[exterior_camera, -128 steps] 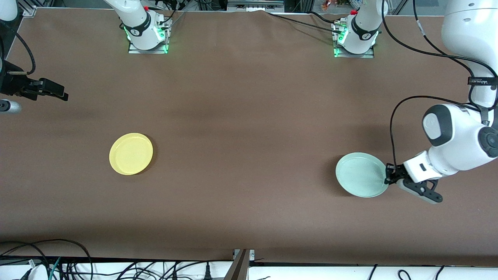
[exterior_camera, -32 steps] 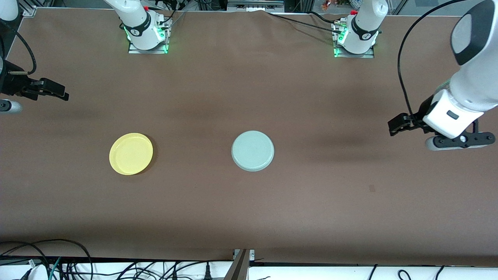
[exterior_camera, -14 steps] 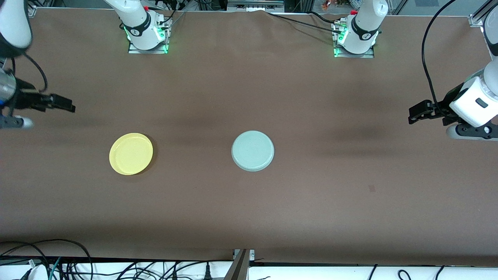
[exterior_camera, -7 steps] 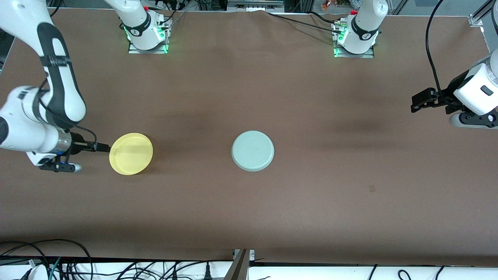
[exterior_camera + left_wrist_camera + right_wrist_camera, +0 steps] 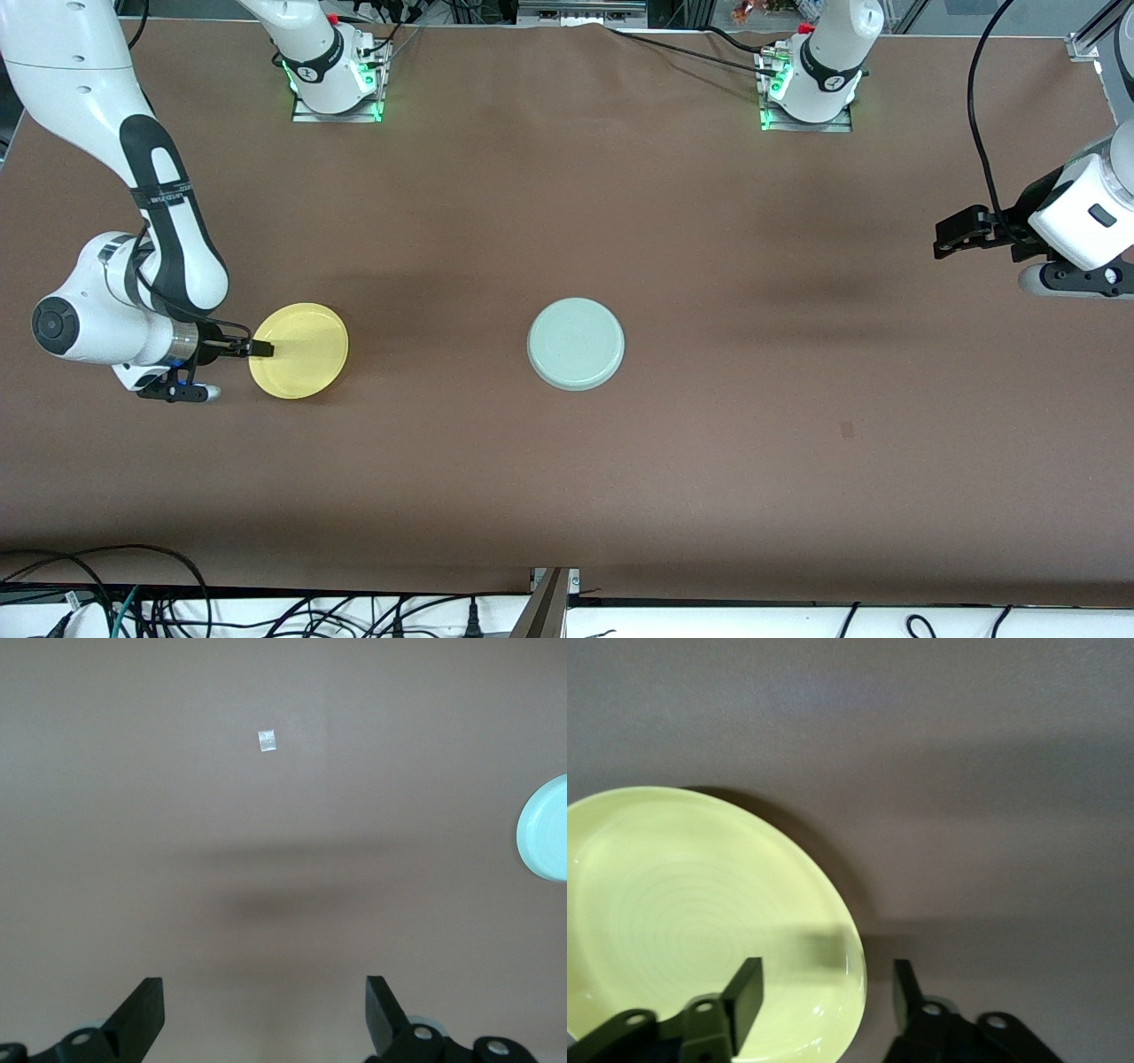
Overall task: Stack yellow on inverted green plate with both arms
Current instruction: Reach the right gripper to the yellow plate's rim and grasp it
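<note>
The yellow plate (image 5: 301, 351) lies right side up on the brown table toward the right arm's end. My right gripper (image 5: 259, 349) is open at its rim, one finger (image 5: 744, 997) over the plate (image 5: 700, 921) and the other outside the edge. The pale green plate (image 5: 576, 344) lies upside down at the table's middle, ringed underside up, and it shows at the edge of the left wrist view (image 5: 545, 828). My left gripper (image 5: 950, 237) is open and empty, held above the table near the left arm's end, well away from both plates.
The two arm bases (image 5: 335, 75) (image 5: 811, 84) stand along the table's edge farthest from the front camera. A small pale mark (image 5: 847, 430) is on the cloth, also in the left wrist view (image 5: 267, 741). Cables hang along the edge nearest the camera.
The green plate was moved from the left arm's end to the middle and turned over. My left gripper then drew back. My right gripper swung in and down to the yellow plate's rim.
</note>
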`<state>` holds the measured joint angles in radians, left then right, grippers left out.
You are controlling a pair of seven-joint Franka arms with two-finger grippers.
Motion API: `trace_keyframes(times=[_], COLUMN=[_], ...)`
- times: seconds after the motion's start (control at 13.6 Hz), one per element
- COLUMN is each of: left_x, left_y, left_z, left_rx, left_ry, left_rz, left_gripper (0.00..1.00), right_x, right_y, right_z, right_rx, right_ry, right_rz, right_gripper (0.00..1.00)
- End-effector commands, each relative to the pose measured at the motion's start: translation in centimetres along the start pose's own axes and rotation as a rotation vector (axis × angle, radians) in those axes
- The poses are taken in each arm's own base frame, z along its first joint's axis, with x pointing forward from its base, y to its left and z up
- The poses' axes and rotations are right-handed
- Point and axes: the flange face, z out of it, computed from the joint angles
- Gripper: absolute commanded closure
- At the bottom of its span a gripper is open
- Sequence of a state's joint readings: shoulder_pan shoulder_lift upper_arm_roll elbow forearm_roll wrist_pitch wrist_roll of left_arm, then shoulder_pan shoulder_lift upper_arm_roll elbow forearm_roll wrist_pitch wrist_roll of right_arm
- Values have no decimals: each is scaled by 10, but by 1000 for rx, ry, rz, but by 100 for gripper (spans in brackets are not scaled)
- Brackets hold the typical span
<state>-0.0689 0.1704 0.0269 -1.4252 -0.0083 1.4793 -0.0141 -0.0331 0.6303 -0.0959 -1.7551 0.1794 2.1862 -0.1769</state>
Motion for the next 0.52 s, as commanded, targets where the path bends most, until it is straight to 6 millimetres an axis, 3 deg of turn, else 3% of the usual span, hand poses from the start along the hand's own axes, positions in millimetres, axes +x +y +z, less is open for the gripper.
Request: trace_keyframes(times=[0.0,0.44], left_x=[-2,-1], left_y=[1,-1], left_z=[-1,-1], left_rx=[-17,-15], left_ry=[-3,-3], left_rz=[26,23], left_gripper=[0,0], right_x=[-4,-7], right_y=[13,2], right_z=[5,5], right_rx=[25,36], right_ry=[-8,-54], right_rz=[-28,-61], right_gripper=[100,100])
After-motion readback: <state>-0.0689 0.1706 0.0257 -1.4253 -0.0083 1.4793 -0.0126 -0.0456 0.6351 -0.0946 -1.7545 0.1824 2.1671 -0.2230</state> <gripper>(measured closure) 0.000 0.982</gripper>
